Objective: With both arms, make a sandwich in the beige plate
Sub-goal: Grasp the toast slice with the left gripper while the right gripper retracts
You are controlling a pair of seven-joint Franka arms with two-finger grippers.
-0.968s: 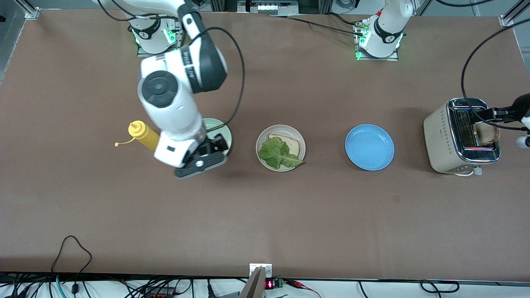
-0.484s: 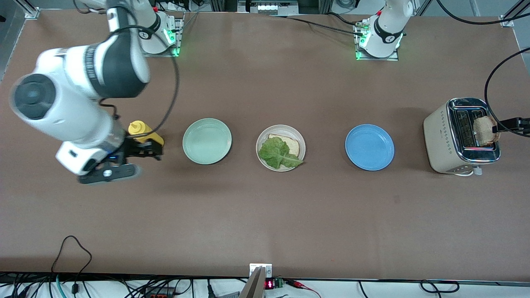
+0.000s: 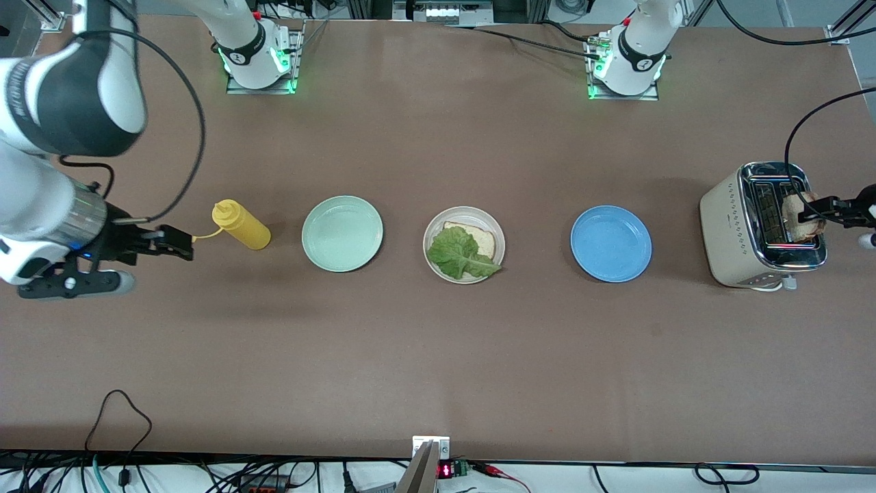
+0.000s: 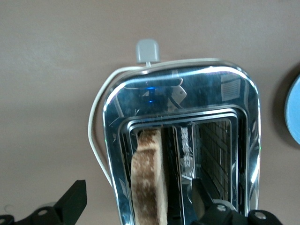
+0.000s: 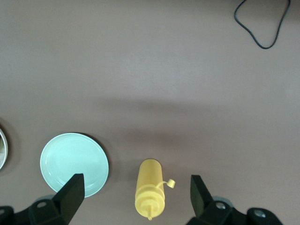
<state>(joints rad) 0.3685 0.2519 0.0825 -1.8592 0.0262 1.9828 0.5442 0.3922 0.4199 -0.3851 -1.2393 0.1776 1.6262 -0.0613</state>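
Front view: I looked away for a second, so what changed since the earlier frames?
The right gripper, open and empty, swung from over the mint green plate past the mustard bottle toward the right arm's end of the table. The left gripper stays at the toast slice in the toaster. Plates and beige plate unmoved.

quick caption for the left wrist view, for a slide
Left hand open astride a toasted bread slice standing in one slot of the chrome toaster.

A brown table (image 3: 438,356) with black cables (image 3: 123,411) along its edge.
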